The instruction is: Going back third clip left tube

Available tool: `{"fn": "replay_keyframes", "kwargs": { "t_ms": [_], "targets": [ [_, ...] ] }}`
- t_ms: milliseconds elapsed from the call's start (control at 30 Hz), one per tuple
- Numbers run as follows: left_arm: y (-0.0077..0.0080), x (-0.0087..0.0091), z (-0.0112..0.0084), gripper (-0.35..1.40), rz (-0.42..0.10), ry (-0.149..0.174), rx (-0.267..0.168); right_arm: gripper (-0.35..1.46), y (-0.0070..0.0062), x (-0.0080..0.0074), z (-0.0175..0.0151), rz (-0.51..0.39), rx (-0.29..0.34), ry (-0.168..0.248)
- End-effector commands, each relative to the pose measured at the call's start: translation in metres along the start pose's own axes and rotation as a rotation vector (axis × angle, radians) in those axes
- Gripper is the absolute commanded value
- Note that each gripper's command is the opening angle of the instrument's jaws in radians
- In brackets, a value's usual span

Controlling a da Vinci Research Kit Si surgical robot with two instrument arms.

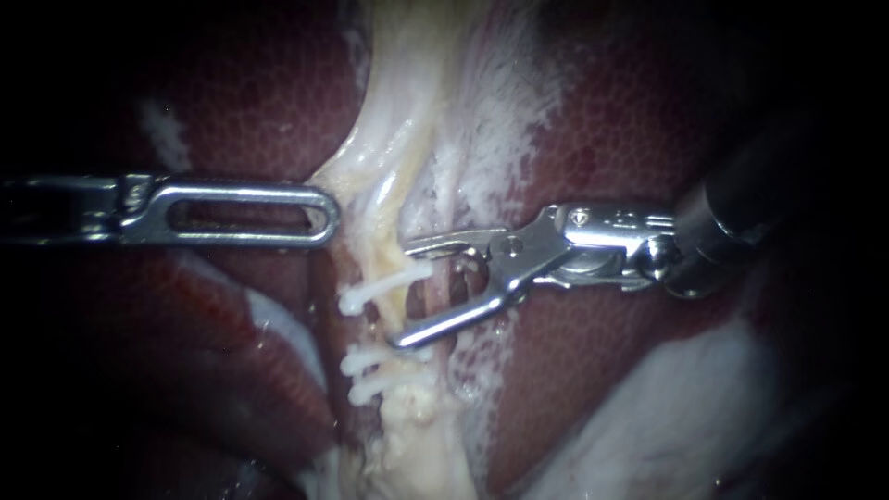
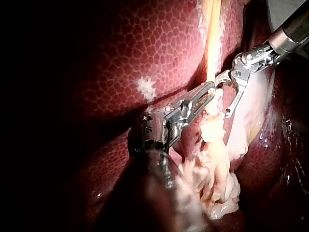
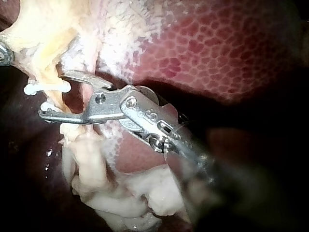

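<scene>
A pale tube runs down the middle between lobes of the liver. Three white clips cross it: one higher and two close together below. My right instrument comes in from the right with its jaws open. Their tips stand above and below the highest clip and grip nothing. In the right wrist view this clip lies just off the open jaws. My left instrument is shut on the pale tissue beside the tube, as the left wrist view also shows.
White frayed tissue spreads over the liver above the right instrument. A pale mass lies at the lower right. In the left wrist view, lumpy pale tissue hangs beneath both instruments.
</scene>
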Motion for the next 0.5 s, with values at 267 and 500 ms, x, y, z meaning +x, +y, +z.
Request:
{"fn": "replay_keyframes", "kwargs": {
  "t_ms": [267,500],
  "targets": [
    [0.0,0.0,-0.0001,-0.35,0.0,0.001,0.001,0.6,-0.0007,-0.0001,-0.0009,-0.001,-0.005,-0.001],
    [0.0006,0.0,-0.0001,-0.35,0.001,0.002,0.003,0.6,-0.0025,-0.0004,-0.0057,0.006,-0.046,-0.004]
  ]
}}
